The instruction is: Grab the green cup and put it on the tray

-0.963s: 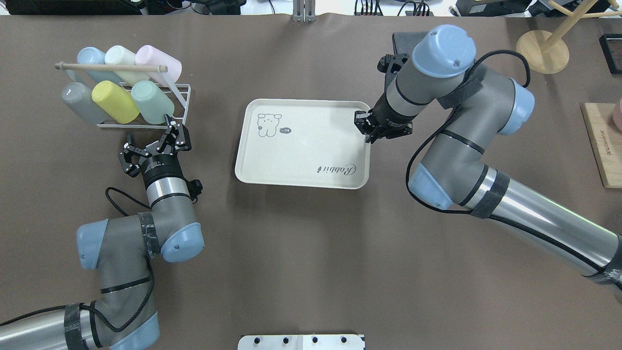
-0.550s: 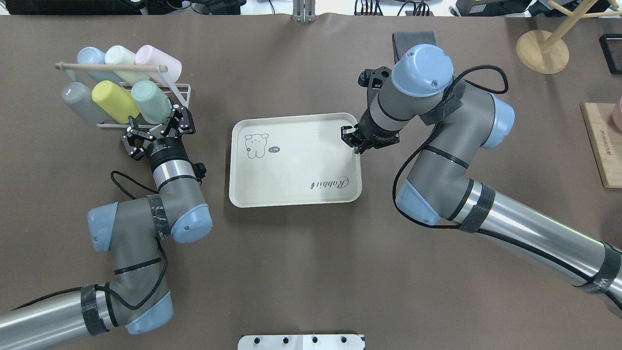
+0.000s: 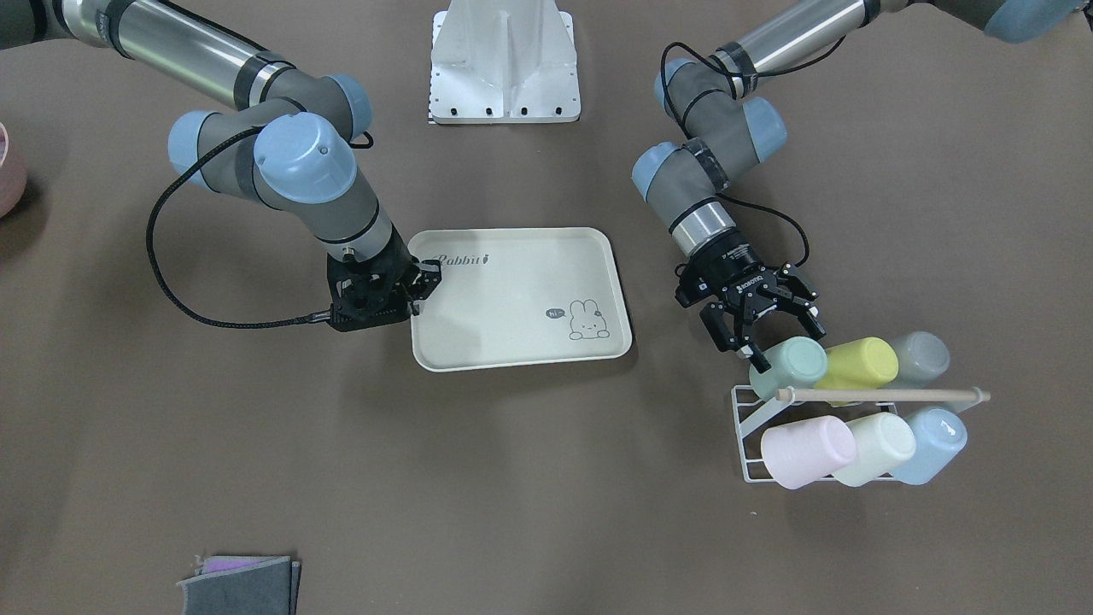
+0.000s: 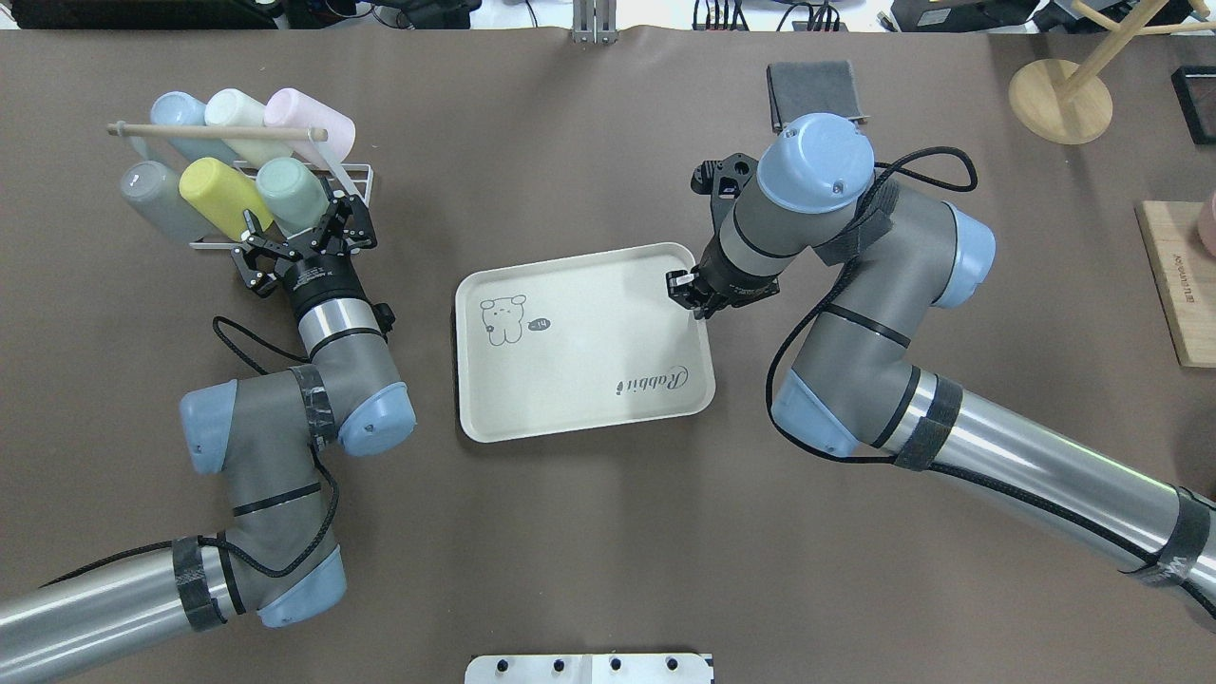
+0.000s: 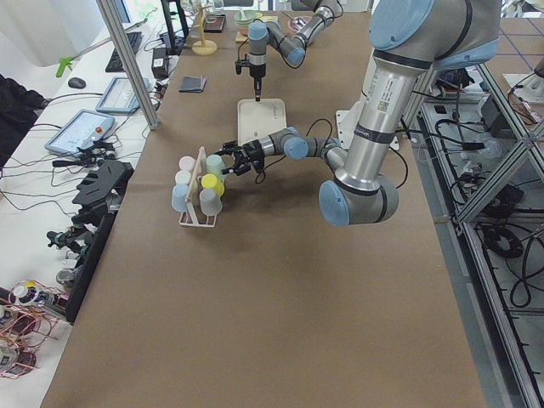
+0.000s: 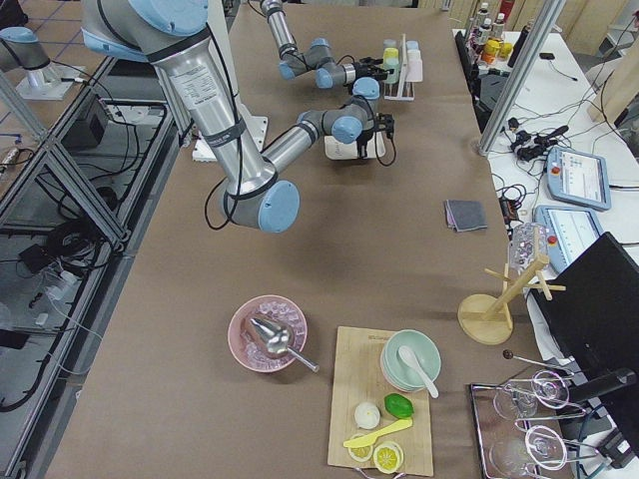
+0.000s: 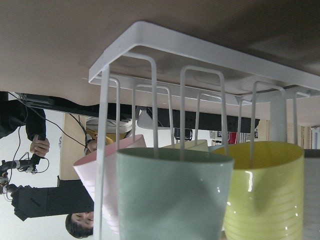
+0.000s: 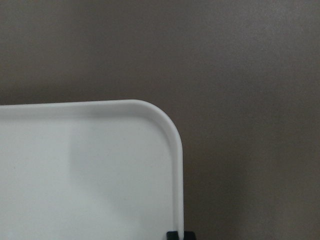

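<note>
The green cup (image 4: 290,188) hangs upside down on a white wire rack (image 4: 353,180) at the far left, beside a yellow cup (image 4: 220,195). My left gripper (image 4: 299,226) is open right at the green cup's near end, one finger on either side of it (image 3: 781,342). In the left wrist view the green cup (image 7: 170,195) fills the lower middle, very close. The cream tray (image 4: 589,323) with its rabbit drawing lies mid-table, slightly skewed. My right gripper (image 4: 692,294) is shut on the tray's right rim near its far corner (image 3: 423,286). The right wrist view shows that corner of the tray (image 8: 90,165).
The rack also holds grey (image 4: 157,199), blue (image 4: 180,114), cream (image 4: 233,114) and pink (image 4: 304,119) cups under a wooden bar (image 4: 214,133). A grey cloth (image 4: 812,90) lies behind the right arm. A wooden stand (image 4: 1059,100) and a board (image 4: 1178,285) are at the far right.
My left gripper has moved forward to the rack and now straddles the green cup's end. My right gripper has dragged the tray left and nearer, and turned it slightly.
</note>
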Motion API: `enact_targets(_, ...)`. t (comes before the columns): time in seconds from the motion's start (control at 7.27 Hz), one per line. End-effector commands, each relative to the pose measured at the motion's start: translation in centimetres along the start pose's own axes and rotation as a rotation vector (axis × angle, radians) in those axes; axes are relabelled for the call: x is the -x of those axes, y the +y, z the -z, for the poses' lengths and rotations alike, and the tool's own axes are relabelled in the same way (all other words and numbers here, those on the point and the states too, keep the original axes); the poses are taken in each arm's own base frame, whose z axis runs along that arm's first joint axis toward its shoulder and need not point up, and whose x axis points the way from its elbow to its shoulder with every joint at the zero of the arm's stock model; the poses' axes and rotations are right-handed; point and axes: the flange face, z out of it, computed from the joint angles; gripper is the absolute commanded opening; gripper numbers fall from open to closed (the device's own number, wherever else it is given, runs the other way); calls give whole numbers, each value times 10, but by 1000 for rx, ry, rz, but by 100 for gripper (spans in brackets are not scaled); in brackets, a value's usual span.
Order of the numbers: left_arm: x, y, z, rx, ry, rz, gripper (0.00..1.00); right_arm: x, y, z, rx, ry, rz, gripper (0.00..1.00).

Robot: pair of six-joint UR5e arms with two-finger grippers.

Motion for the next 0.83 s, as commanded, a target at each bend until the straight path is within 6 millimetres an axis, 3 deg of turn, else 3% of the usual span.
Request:
enact_targets(0.0, 3, -10, -10, 60, -11, -32, 98, -4, 0, -6, 6, 10, -4, 0)
enact_targets(0.69, 9, -25, -19, 80, -2, -65, 98, -9, 5, -20, 26, 26, -28, 0)
